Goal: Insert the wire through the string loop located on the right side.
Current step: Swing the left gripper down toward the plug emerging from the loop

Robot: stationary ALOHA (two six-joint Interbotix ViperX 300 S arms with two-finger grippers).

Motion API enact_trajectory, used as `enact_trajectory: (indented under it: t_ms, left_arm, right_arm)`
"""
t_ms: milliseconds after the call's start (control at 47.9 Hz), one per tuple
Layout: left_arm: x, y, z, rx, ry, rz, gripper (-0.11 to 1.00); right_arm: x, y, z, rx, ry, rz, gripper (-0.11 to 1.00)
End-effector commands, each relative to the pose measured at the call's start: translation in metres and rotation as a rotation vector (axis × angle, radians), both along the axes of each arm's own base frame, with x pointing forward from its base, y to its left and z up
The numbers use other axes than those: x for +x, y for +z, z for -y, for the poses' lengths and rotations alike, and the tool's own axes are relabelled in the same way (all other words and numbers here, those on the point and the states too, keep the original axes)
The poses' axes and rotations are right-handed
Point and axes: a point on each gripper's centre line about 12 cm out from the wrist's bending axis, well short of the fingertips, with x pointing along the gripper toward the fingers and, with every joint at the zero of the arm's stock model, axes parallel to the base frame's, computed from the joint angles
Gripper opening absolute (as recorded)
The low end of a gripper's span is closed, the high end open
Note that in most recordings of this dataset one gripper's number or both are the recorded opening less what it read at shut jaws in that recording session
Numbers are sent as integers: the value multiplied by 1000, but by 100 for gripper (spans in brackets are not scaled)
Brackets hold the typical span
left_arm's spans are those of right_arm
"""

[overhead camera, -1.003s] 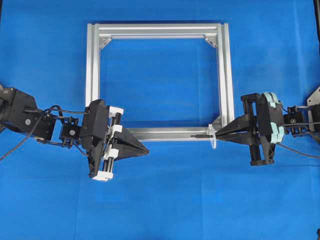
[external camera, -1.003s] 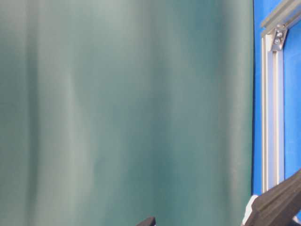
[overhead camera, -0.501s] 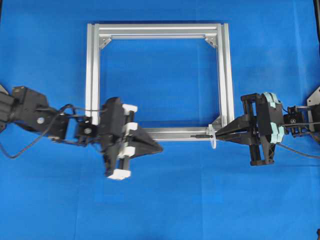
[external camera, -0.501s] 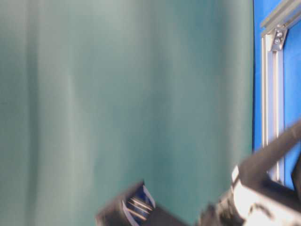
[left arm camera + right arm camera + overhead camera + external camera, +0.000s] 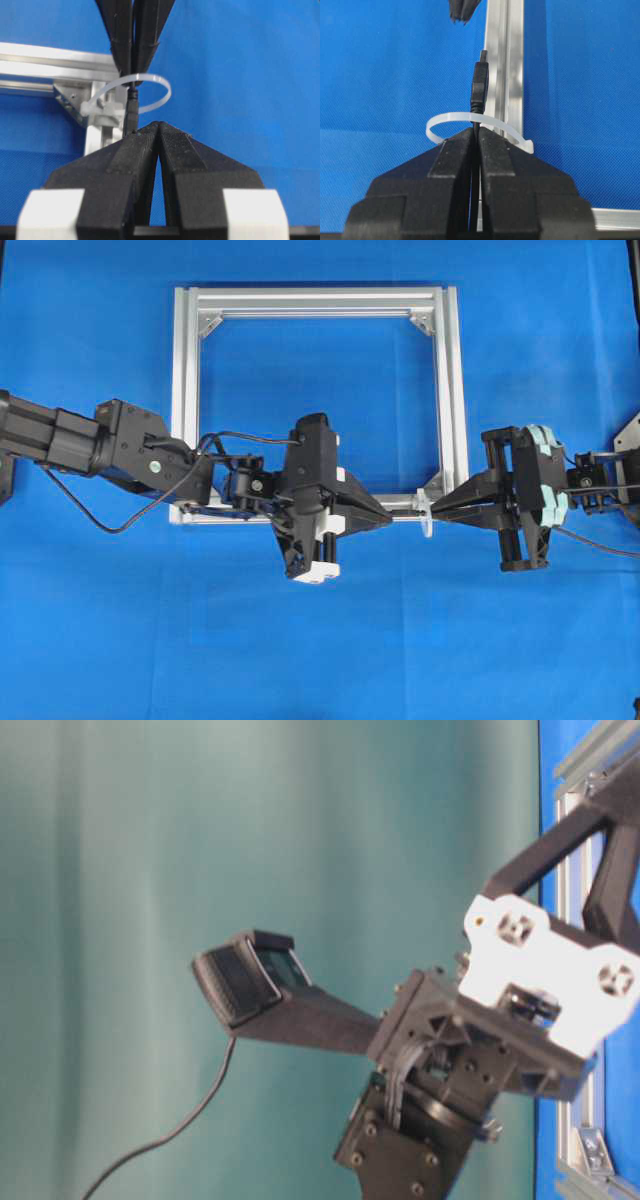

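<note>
Overhead view: the silver frame (image 5: pixel 316 300) lies on the blue desk (image 5: pixel 320 640). The string loop (image 5: pixel 428 521) sits at the frame's near right corner. The right gripper (image 5: pixel 436 510) has its jaws pressed together at the loop. The left gripper (image 5: pixel 388 521) lies along the frame's near bar, tips just beside the loop on its left side, jaws pressed together.

Table-level view: only the left arm's wrist assembly (image 5: pixel 520 1010) and a strip of the frame show; the loop and wire are hidden.

Left wrist view: the wire (image 5: pixel 132 107) plug stands between the two grippers, with the loop (image 5: pixel 150 79) arching around it. The left jaws are closed with nothing clearly between them (the plug end sits at their tips; contact cannot be confirmed).

Right wrist view: the right jaws pinch the wire (image 5: pixel 479 87) just behind the plug, and the plug projects through the loop (image 5: pixel 470 118) along the frame bar.

Step in hand, by judgement: the plug is through the loop, and the left gripper is set to take it over. The next move calls for the left jaws to spread, close on the plug, then draw it through without dragging the loop.
</note>
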Motion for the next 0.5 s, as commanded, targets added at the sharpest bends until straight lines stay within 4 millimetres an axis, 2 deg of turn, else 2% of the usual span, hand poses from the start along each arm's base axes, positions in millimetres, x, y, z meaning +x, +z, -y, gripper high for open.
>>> enact_trajectory:
  t_ms: [0,230,334,481]
  left_arm:
    - [6,14,1,0,-4,31,0]
    - [5,13,0,-1,-2,28,4]
    - [5,13,-1,-1,0,26,27]
    - [5,13,-1,1,-1,26,73]
  right_arm:
    - [5,6,0,4,-3,27,-4]
    - [5,6,-1,5,-3,30,-4]
    - [5,6,-1,4,-3,29,-4]
    - [5,6,-1,4,-3,29,-4]
